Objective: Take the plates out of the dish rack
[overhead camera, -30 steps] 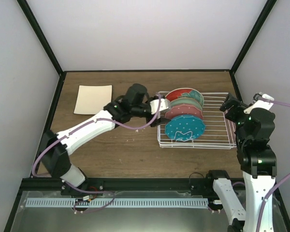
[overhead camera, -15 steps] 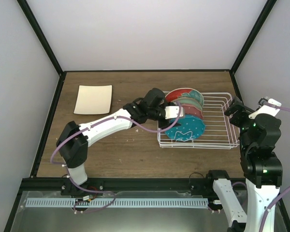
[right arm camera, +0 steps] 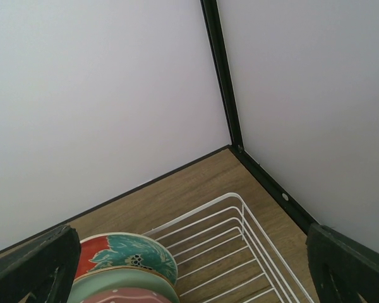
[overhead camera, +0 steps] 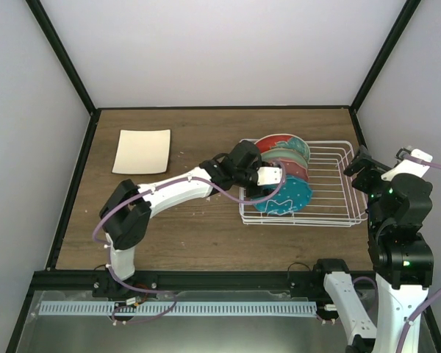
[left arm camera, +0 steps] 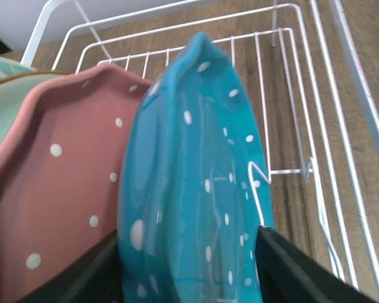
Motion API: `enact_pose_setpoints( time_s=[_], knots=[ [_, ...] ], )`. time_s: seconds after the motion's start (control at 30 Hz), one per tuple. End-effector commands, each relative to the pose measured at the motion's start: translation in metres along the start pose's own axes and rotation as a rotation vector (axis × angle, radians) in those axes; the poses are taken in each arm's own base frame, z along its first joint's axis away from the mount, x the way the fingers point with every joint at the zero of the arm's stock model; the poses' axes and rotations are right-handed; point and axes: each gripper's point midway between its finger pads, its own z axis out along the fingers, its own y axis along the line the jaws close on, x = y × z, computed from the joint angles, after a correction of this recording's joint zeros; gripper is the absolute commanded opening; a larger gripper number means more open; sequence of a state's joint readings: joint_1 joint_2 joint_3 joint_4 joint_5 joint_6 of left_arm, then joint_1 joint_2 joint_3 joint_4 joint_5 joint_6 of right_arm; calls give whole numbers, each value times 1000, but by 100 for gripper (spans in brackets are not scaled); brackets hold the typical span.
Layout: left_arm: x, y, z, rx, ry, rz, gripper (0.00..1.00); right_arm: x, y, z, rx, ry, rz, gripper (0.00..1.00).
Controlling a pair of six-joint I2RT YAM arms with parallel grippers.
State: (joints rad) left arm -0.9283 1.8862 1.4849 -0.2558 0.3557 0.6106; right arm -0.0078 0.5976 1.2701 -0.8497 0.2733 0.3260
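You have the table [overhead camera: 206, 239] bearing a beige plate [overhead camera: 142, 151] far left; the rack [overhead camera: 331, 193] stands right.

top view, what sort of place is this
Probably a robot test cell, not a kitchen: white walls and black frame posts box in a brown wooden table, with a white left arm and right arm mounted at its near edge.

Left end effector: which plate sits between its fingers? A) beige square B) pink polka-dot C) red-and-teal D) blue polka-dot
D: in the left wrist view, the left end effector has one finger on each side of the blue polka-dot plate.
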Motion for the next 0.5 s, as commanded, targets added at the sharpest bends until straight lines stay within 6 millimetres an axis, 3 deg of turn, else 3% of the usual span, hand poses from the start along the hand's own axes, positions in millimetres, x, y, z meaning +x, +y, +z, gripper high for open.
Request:
enact_pose_setpoints(
  time_s=[0.0, 0.2, 0.3, 0.47],
  knots=[
    [4, -2, 12, 7, 8, 21, 50, -9, 0, -8, 3, -15, -15, 100],
    [4, -2, 13, -3, 17, 12, 7, -9, -3, -10, 13, -16, -14, 100],
    [-7, 2, 5, -24, -4, 14, 4, -8, -4, -11, 15, -17, -12, 100],
    [-43, 12, -22, -66, -73, 26, 4, -5, -3, -9, 12, -9, -11, 100]
  ],
)
